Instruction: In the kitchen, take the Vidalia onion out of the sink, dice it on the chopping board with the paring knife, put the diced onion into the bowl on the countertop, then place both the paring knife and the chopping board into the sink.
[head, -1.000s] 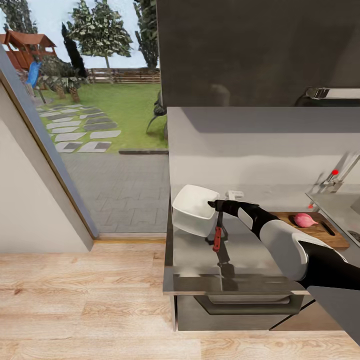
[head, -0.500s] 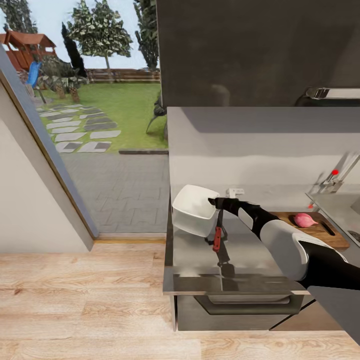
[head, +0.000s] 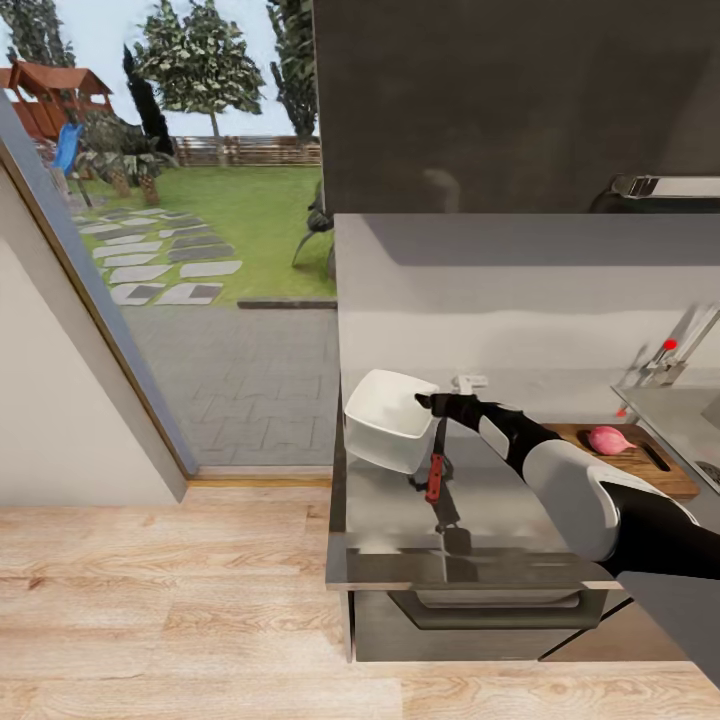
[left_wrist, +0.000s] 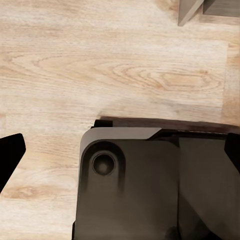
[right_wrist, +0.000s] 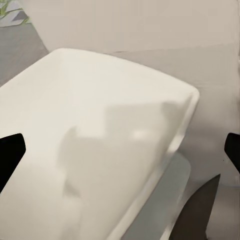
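The white bowl (head: 385, 420) stands at the left end of the grey countertop (head: 500, 500). My right gripper (head: 426, 404) hovers at the bowl's right rim, open and holding nothing. The right wrist view shows the bowl (right_wrist: 95, 145) close up, with the right gripper (right_wrist: 120, 150) spread wide over it. The paring knife (head: 435, 477), red-handled, lies on the countertop just in front of the bowl. A pinkish onion (head: 608, 439) rests on the brown chopping board (head: 650, 468) at the right. My left gripper (left_wrist: 120, 152) is open above the wood floor.
The sink (head: 690, 415) and its chrome faucet (head: 680, 350) sit at the far right, beyond the board. A dark upper cabinet (head: 500, 100) hangs over the counter. A large window fills the left. The robot's dark base (left_wrist: 150, 185) lies below the left gripper.
My right gripper has edged slightly further back over the bowl's rim. The bowl, knife, onion and board have not moved.
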